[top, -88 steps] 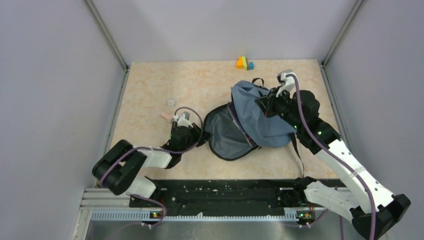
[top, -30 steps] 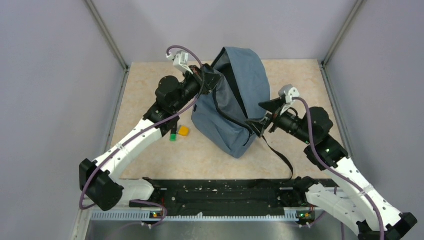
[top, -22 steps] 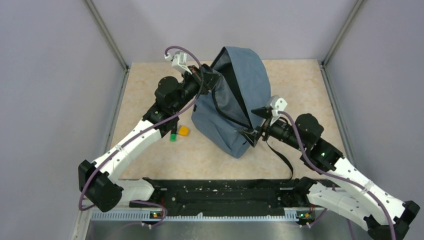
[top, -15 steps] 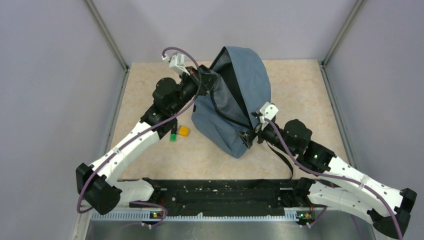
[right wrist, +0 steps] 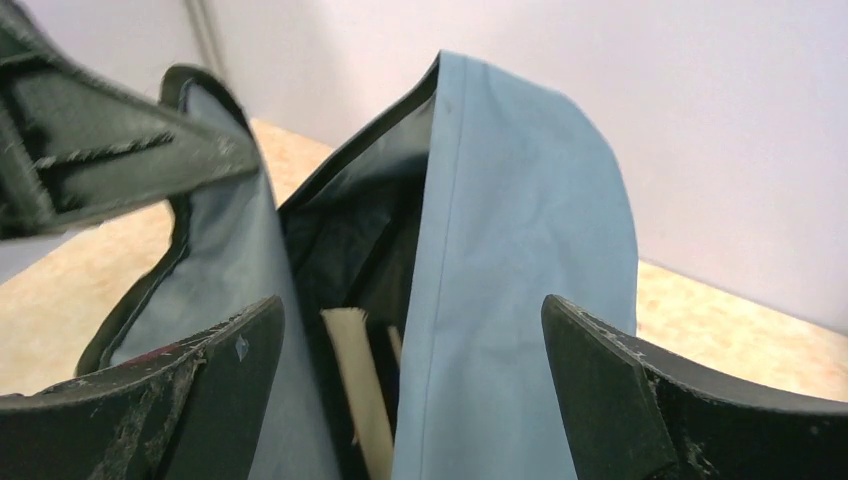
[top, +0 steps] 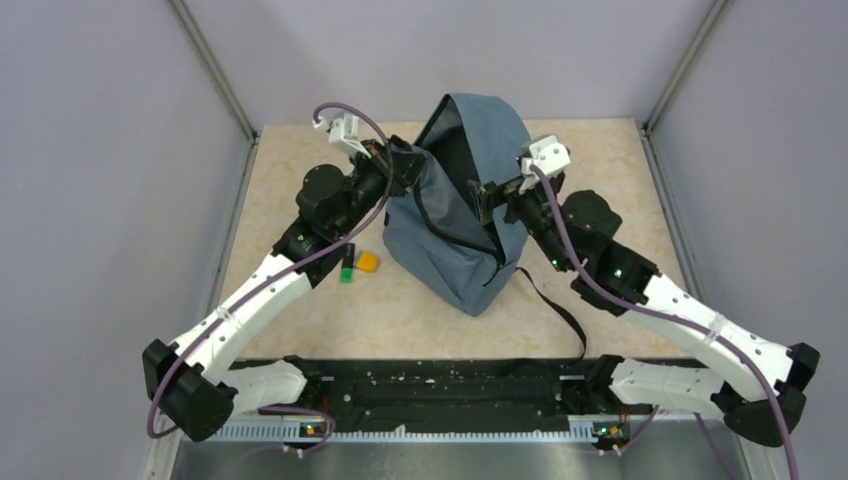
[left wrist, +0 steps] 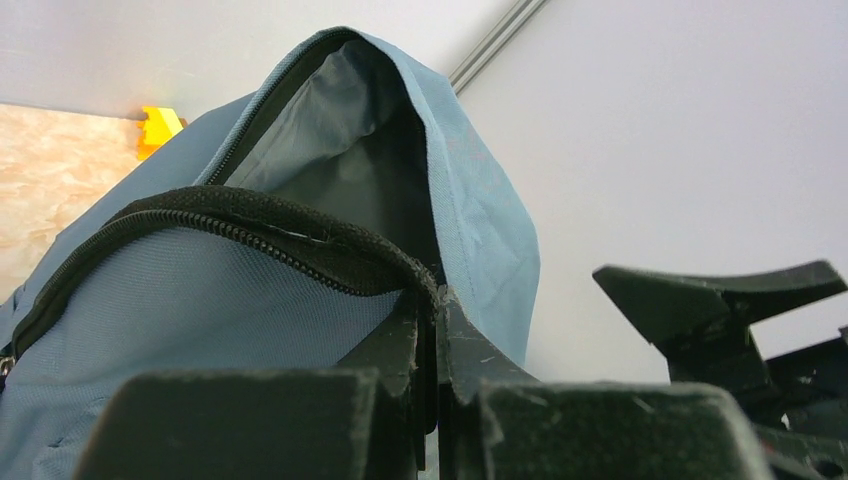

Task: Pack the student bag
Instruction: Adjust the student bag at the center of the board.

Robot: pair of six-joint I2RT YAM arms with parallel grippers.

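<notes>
The student bag (top: 450, 250) stands up in the middle of the frame, its mouth open at the top. The left gripper (top: 400, 160), at the bag's upper left, is pinched tight on the black zipper edge (left wrist: 250, 225) and holds that side up. The right gripper (top: 487, 197), at the upper right, has its jaws spread wide with nothing in them, right by the mouth's other side. I think the step is opening the bag wide. Next, the right one should close on that edge and pull gently. An orange block (top: 367, 262) and a green thing (top: 346, 272) lie just left of the bag, not packed yet.
</notes>
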